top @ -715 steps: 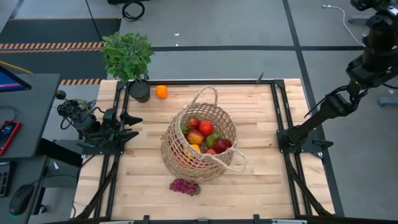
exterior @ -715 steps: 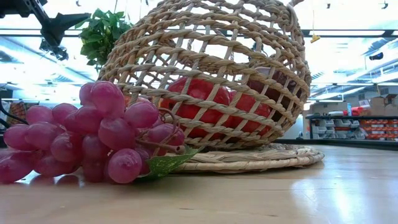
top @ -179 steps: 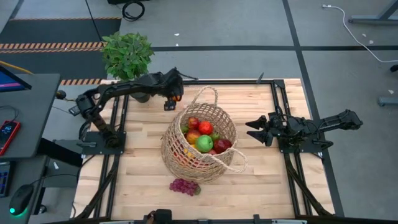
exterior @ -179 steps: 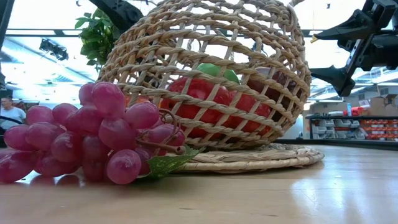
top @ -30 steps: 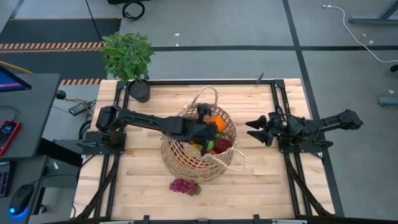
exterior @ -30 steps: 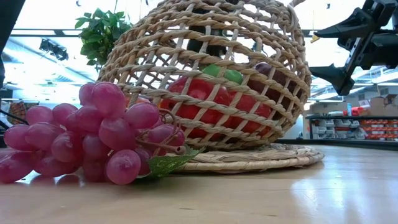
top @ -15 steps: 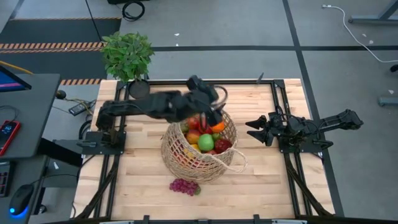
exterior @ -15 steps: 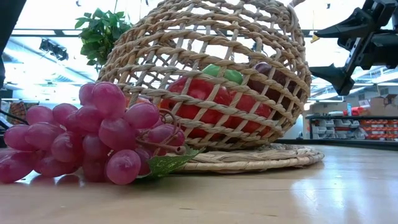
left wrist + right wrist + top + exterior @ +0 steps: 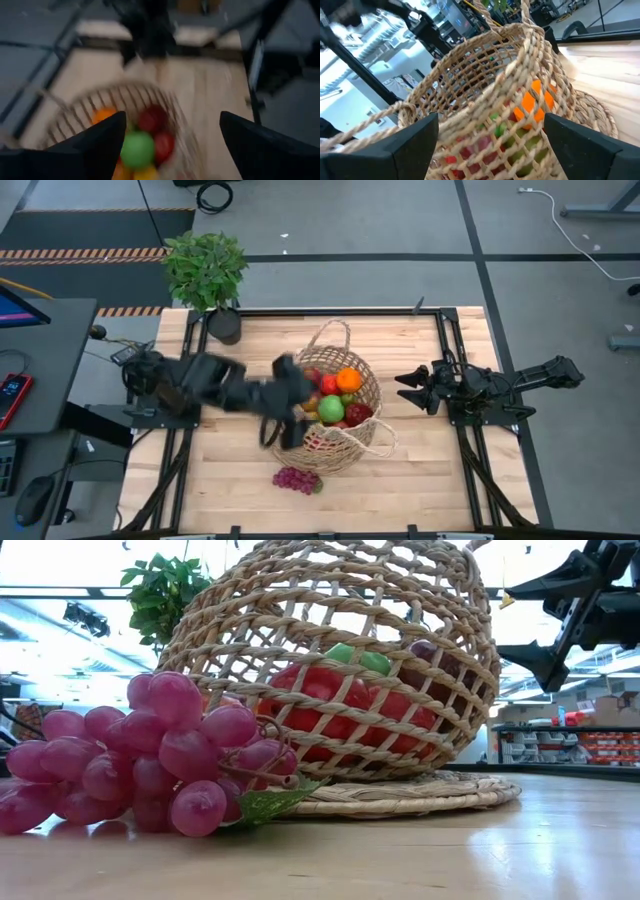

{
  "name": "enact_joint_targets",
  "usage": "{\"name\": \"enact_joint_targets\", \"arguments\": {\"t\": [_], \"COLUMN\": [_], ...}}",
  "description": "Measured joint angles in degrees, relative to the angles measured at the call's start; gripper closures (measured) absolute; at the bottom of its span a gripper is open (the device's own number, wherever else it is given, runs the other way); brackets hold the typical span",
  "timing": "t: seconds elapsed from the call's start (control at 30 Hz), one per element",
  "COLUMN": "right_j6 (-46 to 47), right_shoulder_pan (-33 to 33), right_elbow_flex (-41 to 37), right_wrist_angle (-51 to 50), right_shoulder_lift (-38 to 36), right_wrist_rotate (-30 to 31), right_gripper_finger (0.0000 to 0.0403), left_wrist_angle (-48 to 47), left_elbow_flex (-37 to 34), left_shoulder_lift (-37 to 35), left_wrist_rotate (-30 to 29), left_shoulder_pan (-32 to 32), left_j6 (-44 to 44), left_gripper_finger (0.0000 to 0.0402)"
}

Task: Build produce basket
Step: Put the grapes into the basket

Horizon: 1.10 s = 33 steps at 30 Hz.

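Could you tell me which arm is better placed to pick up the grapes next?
Probably the left: its gripper is open high over the basket, while the right gripper waits at the table's right edge.

A leafy potted plant [image 9: 205,268] in a black pot [image 9: 224,326] stands at the far left corner of the wooden table [image 9: 420,470]. Left of the table, a grey desk [image 9: 45,370] carries a phone [image 9: 12,394], with a mouse [image 9: 33,500] nearer the front. Shelving [image 9: 590,745] lines the room behind.

My pincer [image 9: 490,145] gapes empty before the basket [image 9: 485,85]; an orange [image 9: 536,105] shows through its weave.
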Motion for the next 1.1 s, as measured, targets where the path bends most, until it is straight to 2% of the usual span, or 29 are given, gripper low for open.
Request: {"name": "enact_joint_targets", "arguments": {"t": [0.17, 0.33, 0.43, 0.53, 0.7, 0.8, 1.0, 1.1], "right_j6": [0.01, 0.0, 0.01, 0.01, 0.01, 0.01, 0.0, -0.01], "right_shoulder_pan": [0.0, 0.0, -0.01, -0.01, -0.02, 0.0, -0.02, -0.01], "right_elbow_flex": [0.0, 0.01, 0.0, 0.01, 0.0, 0.0, 0.0, 0.0], "right_wrist_angle": [0.72, 0.64, 0.68, 0.67, 0.68, 0.68, 0.68, 0.68], "right_shoulder_lift": [0.29, 0.54, 0.54, 0.54, 0.54, 0.51, 0.51, 0.51], "right_wrist_rotate": [0.0, 0.0, 0.0, 0.01, 0.0, 0.0, 0.01, 0.0], "right_gripper_finger": [0.0037, 0.0037, 0.0037, 0.0037, 0.0037, 0.0037, 0.0037, 0.0037], "left_wrist_angle": [-6.4, -5.99, -2.4, 6.88, 24.38, 32.08, 35.61, 35.17], "left_elbow_flex": [-6.06, -16.78, -24.49, -32.32, -41.91, -47.42, -55.99, -58.06], "left_shoulder_lift": [0.0, 0.02, 0.03, -0.16, -0.26, -0.33, -0.33, -0.33], "left_wrist_rotate": [0.14, 0.91, 2.33, 3.8, 9.31, 10.71, 10.36, 6.54], "left_shoulder_pan": [-7.93, -15.49, -19.66, -22.82, -23.27, -22.34, -20.37, -20.62], "left_j6": [-6.6, -11.83, -15.18, -17.4, -18.62, -17.84, -16.03, -14.61], "left_gripper_finger": [0.0096, 0.0115, 0.0122, 0.0132, 0.0151, 0.0161, 0.0165, 0.0146]}}
